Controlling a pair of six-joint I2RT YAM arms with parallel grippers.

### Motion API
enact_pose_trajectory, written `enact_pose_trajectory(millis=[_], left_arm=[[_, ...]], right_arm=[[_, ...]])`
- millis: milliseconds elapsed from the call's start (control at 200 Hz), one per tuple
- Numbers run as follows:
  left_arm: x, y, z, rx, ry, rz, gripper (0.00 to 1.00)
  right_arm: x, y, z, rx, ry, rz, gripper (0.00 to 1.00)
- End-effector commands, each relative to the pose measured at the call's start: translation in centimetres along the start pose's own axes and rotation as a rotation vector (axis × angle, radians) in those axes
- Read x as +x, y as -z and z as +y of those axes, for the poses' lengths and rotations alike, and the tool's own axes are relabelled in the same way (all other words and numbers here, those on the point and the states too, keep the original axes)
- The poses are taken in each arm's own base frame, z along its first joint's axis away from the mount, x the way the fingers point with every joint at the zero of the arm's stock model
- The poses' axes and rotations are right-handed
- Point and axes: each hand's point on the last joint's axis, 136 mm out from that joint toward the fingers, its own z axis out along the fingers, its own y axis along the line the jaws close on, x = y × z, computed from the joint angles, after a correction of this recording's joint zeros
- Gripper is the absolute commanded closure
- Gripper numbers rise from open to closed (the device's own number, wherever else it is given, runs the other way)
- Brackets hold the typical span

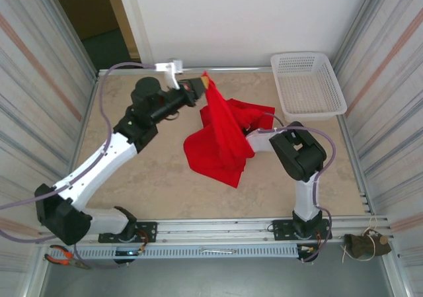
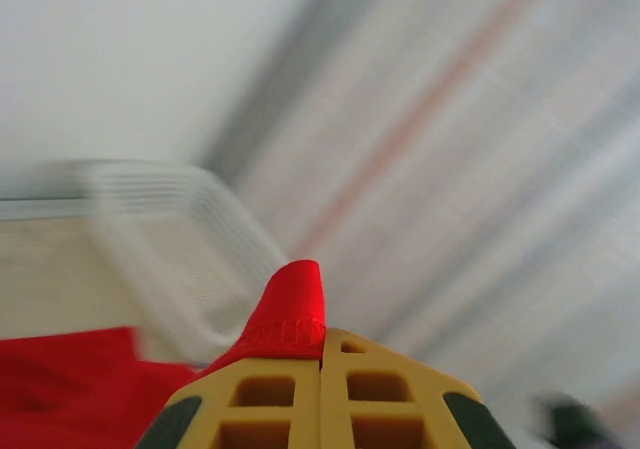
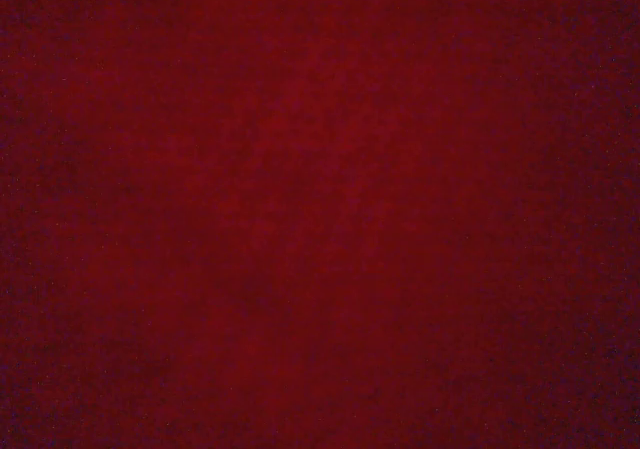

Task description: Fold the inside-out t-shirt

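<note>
While aloft, t-shirt (image 1: pixel 221 138) (hem) in pincer (image 2: pixel 322 347)

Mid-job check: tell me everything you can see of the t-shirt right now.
The t-shirt is bright red, soft cotton-looking cloth, crumpled, not yet folded. The left gripper is shut on a stitched hem edge, holding that corner up, so a sheet hangs down; the rest lies bunched on the table right of centre. The right arm reaches into the heap, cloth pressed against its wrist camera.
</note>
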Motion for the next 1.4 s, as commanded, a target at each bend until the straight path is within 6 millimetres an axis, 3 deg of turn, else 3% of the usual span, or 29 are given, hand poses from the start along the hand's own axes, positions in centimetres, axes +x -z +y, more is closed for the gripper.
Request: enact_pose_trajectory(millis=[0, 135, 291, 396, 521, 546, 616, 721, 917, 1007, 1107, 1182, 1393], left_arm=[[-0.5, -0.5, 6.7, -0.113, 0.089, -0.016, 1.00], [1.1, -0.9, 14.4, -0.250, 0.110, 0.038, 1.00], [3.7, -0.1, 22.4, -0.411, 0.180, 0.088, 1.00], [4.7, 0.4, 26.1, -0.479, 0.217, 0.125, 1.00], [5.5, 0.7, 28.1, -0.503, 0.236, 0.177, 1.00], [5.5, 0.8, 28.0, -0.493, 0.236, 0.182, 0.99], [5.7, 0.8, 27.5, -0.465, 0.222, 0.208, 0.74], [5.7, 1.7, 25.7, -0.420, 0.182, 0.221, 0.52], [3.8, 5.0, 18.1, -0.304, 0.095, 0.134, 0.42], [4.1, 5.0, 13.7, -0.257, 0.032, 0.099, 0.37], [5.6, 2.8, 9.7, -0.175, -0.021, 0.118, 0.34], [6.6, 0.5, 7.9, -0.120, -0.054, 0.146, 0.33], [9.5, -4.5, 5.7, -0.058, -0.107, 0.191, 0.33]], right_arm=[[2.2, 2.4, 1.0, -0.035, 0.147, 0.127, 1.00], [1.8, 5.5, 4.1, -0.096, 0.259, 0.137, 1.00], [0.8, 10.6, 10.3, -0.206, 0.412, 0.156, 1.00], [0.5, 14.2, 13.6, -0.272, 0.494, 0.170, 1.00], [-0.3, 17.5, 15.8, -0.328, 0.563, 0.141, 1.00], [-0.7, 17.9, 16.0, -0.333, 0.572, 0.125, 1.00], [-1.9, 18.5, 16.7, -0.345, 0.593, 0.086, 1.00], [-3.3, 19.3, 18.0, -0.380, 0.590, 0.059, 1.00], [-5.4, 21.5, 21.0, -0.460, 0.573, 0.022, 1.00], [-6.0, 22.8, 22.6, -0.502, 0.563, 0.012, 1.00], [-6.5, 24.1, 24.0, -0.541, 0.552, 0.006, 1.00], [-6.7, 24.5, 24.4, -0.548, 0.546, 0.001, 1.00], [-6.2, 23.7, 23.6, -0.529, 0.529, 0.012, 1.00]])
